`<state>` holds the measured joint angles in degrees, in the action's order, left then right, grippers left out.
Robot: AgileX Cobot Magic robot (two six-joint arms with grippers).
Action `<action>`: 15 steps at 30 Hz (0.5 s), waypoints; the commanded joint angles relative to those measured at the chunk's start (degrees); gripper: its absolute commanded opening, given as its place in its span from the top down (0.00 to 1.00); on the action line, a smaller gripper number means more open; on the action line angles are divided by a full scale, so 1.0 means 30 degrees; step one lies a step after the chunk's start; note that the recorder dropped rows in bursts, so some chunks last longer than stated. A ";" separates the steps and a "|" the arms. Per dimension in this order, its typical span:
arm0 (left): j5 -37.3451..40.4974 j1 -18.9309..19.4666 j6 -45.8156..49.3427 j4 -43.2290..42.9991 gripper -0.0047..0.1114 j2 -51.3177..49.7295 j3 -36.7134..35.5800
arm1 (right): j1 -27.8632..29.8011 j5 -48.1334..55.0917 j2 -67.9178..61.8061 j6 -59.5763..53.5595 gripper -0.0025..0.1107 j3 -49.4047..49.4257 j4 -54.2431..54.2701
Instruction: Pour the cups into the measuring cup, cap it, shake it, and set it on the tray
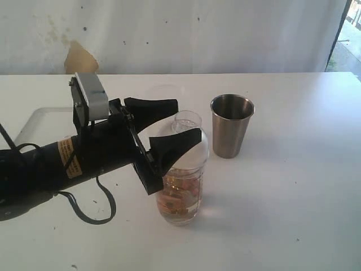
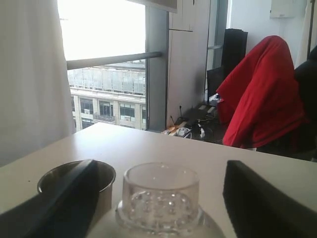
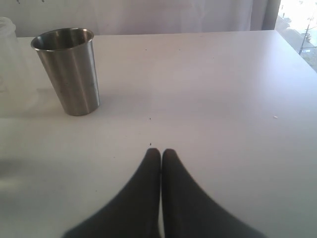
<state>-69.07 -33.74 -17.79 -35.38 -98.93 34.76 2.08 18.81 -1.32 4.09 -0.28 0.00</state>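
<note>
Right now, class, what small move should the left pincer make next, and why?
Probably lower the left pincer and close it on the tall clear plastic measuring cup. Its jaws stand open either side of the clear domed cap, gripping nothing, and the capped, filled cup needs a firm hold for shaking.

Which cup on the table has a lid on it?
The clear measuring cup: a domed cap with a clear spout covers its top, while the steel tumbler beside it stands open-mouthed.
</note>
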 commanded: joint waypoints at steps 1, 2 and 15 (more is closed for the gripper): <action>-0.0298 -0.0021 -0.0041 0.0357 0.37 0.0109 0.0107 | 0.0085 -0.0153 0.0104 0.0090 0.98 0.0094 0.0000; -0.0298 -0.0021 -0.0041 0.0357 0.37 0.0109 0.0107 | 0.0085 -0.0153 0.0104 0.0090 0.98 0.0094 0.0000; -0.0298 -0.0021 -0.0019 0.0810 0.30 0.0109 0.0107 | 0.0085 -0.0153 0.0104 0.0090 0.98 0.0094 0.0000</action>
<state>-69.18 -33.74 -17.66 -33.80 -98.93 34.76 2.08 18.81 -1.32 4.09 -0.28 0.00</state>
